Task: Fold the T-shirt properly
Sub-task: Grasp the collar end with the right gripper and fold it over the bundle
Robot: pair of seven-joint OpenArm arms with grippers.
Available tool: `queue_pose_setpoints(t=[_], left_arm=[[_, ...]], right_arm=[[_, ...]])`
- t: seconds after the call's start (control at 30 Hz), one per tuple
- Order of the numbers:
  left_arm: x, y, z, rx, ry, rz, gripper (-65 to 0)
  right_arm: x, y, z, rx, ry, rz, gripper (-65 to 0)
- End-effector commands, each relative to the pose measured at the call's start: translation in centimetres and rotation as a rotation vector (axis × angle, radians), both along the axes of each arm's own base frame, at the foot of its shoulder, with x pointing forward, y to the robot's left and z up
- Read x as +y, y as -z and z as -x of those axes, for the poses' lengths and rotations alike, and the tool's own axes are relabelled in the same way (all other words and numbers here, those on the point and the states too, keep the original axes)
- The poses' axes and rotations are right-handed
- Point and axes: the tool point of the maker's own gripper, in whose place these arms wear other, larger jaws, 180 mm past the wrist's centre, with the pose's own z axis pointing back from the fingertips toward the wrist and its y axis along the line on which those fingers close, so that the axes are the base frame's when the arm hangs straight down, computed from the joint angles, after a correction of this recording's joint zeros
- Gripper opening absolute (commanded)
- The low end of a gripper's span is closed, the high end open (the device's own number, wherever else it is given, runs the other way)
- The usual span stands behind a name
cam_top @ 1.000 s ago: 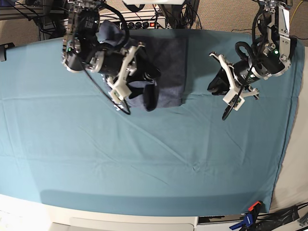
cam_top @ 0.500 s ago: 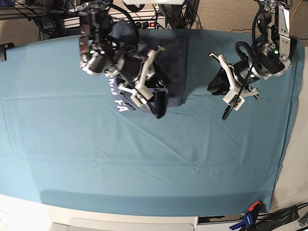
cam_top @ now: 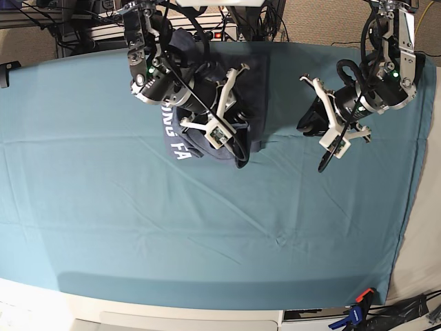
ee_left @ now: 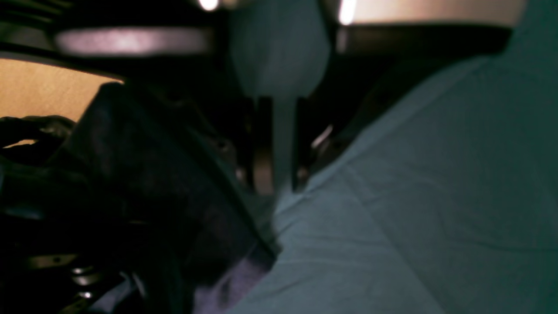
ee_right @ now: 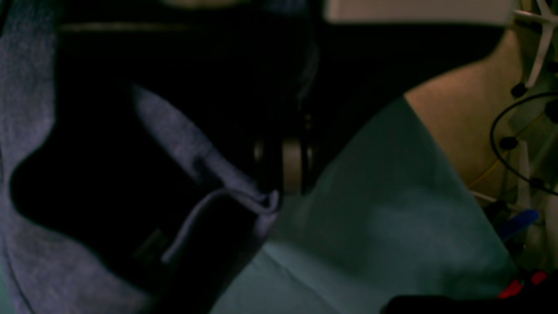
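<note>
Overhead view of a teal-covered table. T-shirt, dark slate-blue and partly folded, bunched near the table's far edge at about 12 o'clock, long axis running roughly 12 to 6, white lettering showing at its 8 o'clock corner. Right end effector directly over the shirt, clenched on a hem fold that shows in its wrist view, cloth hanging below. Left end effector well apart at 3 o'clock, over bare cloth, grasping nothing; how wide its jaws stand unclear. Right arm nearer by far.
</note>
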Motion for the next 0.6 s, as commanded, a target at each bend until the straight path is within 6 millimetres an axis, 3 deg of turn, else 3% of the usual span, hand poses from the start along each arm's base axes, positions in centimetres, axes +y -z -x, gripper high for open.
queue_pose_setpoints(t=[0.0,0.1,0.2,0.23,0.57], left_arm=[[-0.2,-1.2,-0.5,-0.045,0.006,0.02,-55.5],[-0.2,-1.2,-0.5,-0.045,0.006,0.019,-55.5],[-0.2,-1.2,-0.5,-0.046,0.006,0.02,-55.5],[-0.2,-1.2,-0.5,-0.045,0.006,0.019,-55.5],[-0.2,-1.2,-0.5,-0.046,0.006,0.02,-55.5]], right_arm=[[0.8,-1.5,-0.5,-0.035,-0.002,-0.053,-65.0],[1.0,-1.5,-0.4,-0.027,-0.002,-0.056,-64.6],[1.8,-2.0,-0.1,-0.021,-0.018,-0.091,-45.3],[2.1,-2.1,0.1,-0.018,-0.027,-0.101,-41.6],[7.2,-2.6,4.2,-0.001,-0.225,-0.129,-40.8]])
